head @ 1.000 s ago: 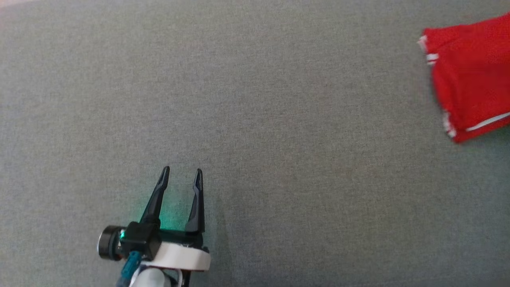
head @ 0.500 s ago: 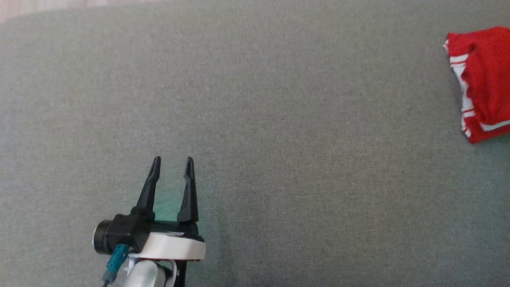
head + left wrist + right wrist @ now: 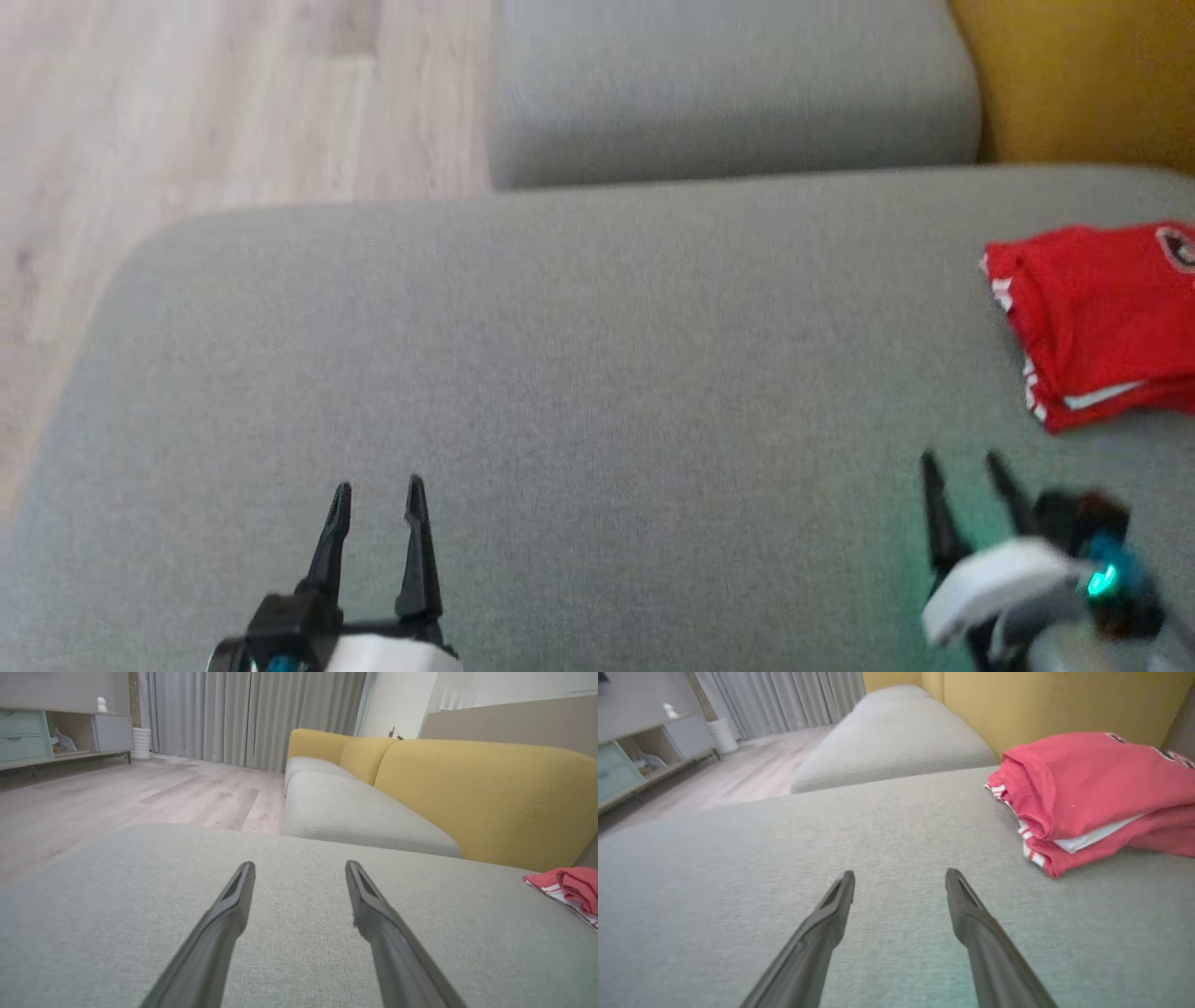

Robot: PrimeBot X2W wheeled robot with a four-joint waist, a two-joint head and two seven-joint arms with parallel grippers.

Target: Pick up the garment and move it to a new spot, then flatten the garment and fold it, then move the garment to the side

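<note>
1. We see the red garment (image 3: 1097, 317) lying folded on the grey seat cushion (image 3: 597, 355), at the far right of the head view and close under the yellow backrest (image 3: 1074, 84). Its far end runs off that picture's edge.
2. The right gripper (image 3: 962, 462) hovers just short of it with its jaws spread and nothing between them. The garment lies ahead of those jaws and off to their right, near but apart.
3. The left gripper (image 3: 378, 490) also stands with its jaws spread and empty. It is well apart from the garment, across a wide stretch of bare cushion, so the right arm is plainly the nearer.
4. The garment's long axis appears to run across the head view, left to right, with its white-striped end turned toward the robot's left.
5. The right wrist view shows what the head view blurs: stacked layers, a white strip between them, and a dark print on the top face. The left wrist view catches just a red corner at its right edge, plus the wooden floor (image 3: 140, 793) and grey curtains (image 3: 252, 714) beyond.
6. Judging by the tidy fold and the spot at the side, we take the task as nearly finished. Any further nudge would fall to the right arm.
</note>
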